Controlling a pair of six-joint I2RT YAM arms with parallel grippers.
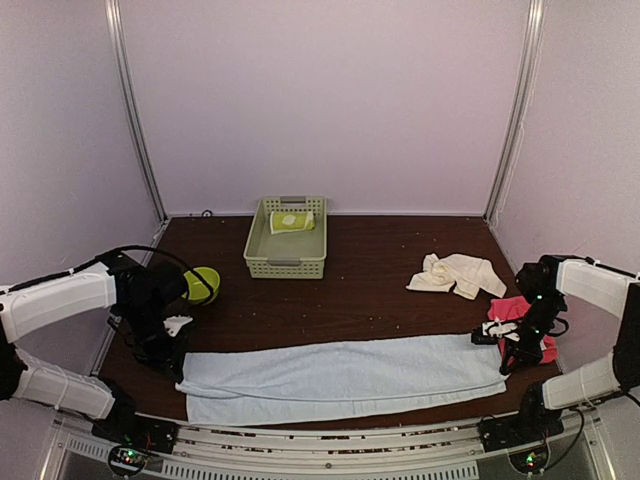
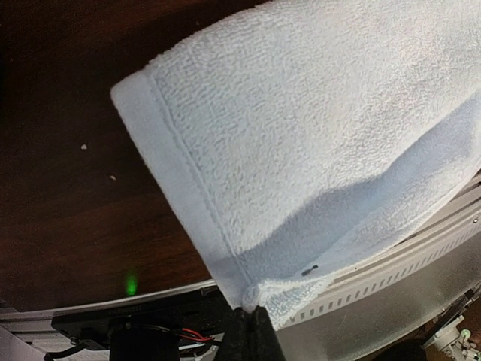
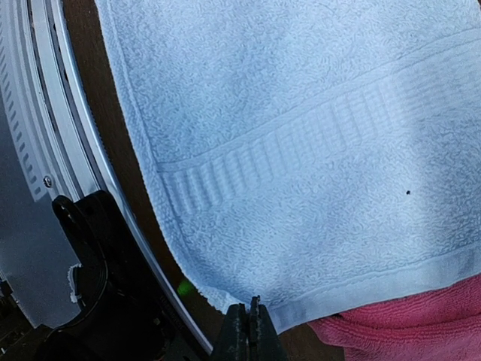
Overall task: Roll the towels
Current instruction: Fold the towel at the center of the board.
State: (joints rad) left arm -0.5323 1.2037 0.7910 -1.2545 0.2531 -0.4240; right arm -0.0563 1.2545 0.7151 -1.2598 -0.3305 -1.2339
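- Top external view: the left gripper (image 1: 172, 362) clamps the blue towel (image 1: 340, 378) at its left corner.
- The towel lies flat along the table's (image 1: 370, 285) near edge — long axis left to right, one end at each arm.
- The right gripper (image 1: 505, 352) clamps its right hem, beside the pink towel (image 1: 522, 322).

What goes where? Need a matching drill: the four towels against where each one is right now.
Things:
1. blue towel
2. cream towel
3. pink towel
4. green towel

Places:
A. inside the basket
B. crumpled on the table, right of the basket
C. spread out along the table's near edge
D. bunched at the right side, by the blue towel's end

Pairs: 1-C, 2-B, 3-D, 4-A
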